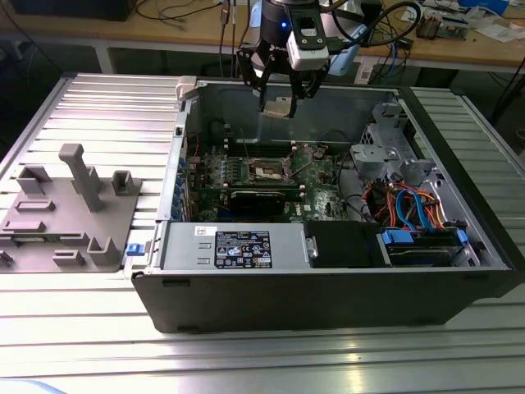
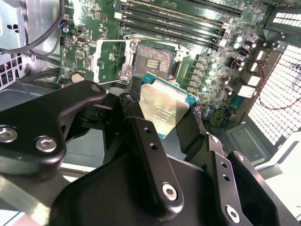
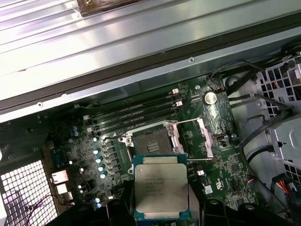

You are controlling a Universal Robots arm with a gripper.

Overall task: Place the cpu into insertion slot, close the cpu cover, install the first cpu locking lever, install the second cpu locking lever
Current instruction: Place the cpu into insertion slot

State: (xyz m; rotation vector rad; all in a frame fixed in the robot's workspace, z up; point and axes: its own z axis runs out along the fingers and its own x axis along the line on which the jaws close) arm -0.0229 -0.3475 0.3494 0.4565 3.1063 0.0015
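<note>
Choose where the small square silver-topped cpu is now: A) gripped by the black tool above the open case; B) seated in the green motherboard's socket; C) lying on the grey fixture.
A: the black tool grips the square silver-topped cpu; the square insertion slot lies empty.

Bright overhead light glares off the ribbed table (image 1: 98, 345) and the cpu (image 2: 160, 110); the case (image 1: 328, 300) interior lies dimmer, shadowed.

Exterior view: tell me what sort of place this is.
Probably a robotics or electronics lab: an opened computer case sits on a ribbed metal table, a gripper holds a chip above it, and a cable-strewn workbench stands behind.
</note>
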